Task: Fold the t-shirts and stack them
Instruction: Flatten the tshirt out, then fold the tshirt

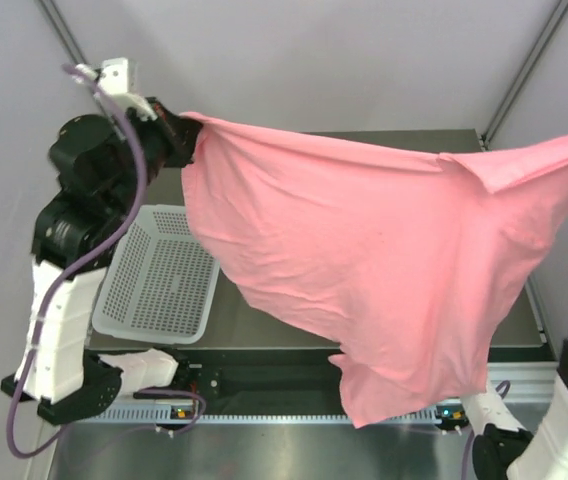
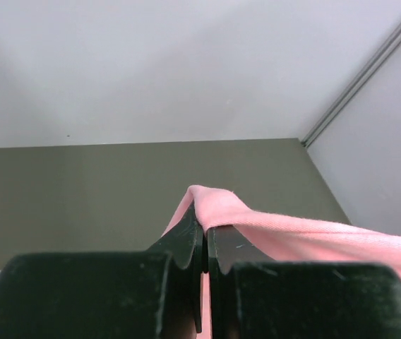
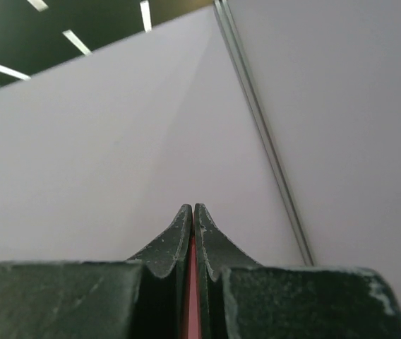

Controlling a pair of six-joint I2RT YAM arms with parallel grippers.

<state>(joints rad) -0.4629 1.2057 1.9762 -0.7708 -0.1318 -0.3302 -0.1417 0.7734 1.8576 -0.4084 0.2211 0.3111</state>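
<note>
Pinched t-shirt (image 3: 191, 289) in right gripper (image 3: 193, 212)
Showed a pink sliver between pressed black fingers (image 3: 172, 240); faced pale wall (image 3: 116, 141), slanting metal strip (image 3: 264, 141), ceiling lights (image 3: 77, 41)

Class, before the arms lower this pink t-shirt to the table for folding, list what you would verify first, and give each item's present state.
1. Left pincer shut on the t-shirt: ok.
2. Right pincer shut on pink fabric: ok.
3. Shirt stretched out between the two pincers, not bunched: ok.
4. Lower edge hanging level: not ok, one corner droops over the near table edge.
5. Shirt apart from the white basket: cannot tell, their edges overlap in the top view.
6. Table under the shirt free: cannot tell, the shirt hides it.
</note>
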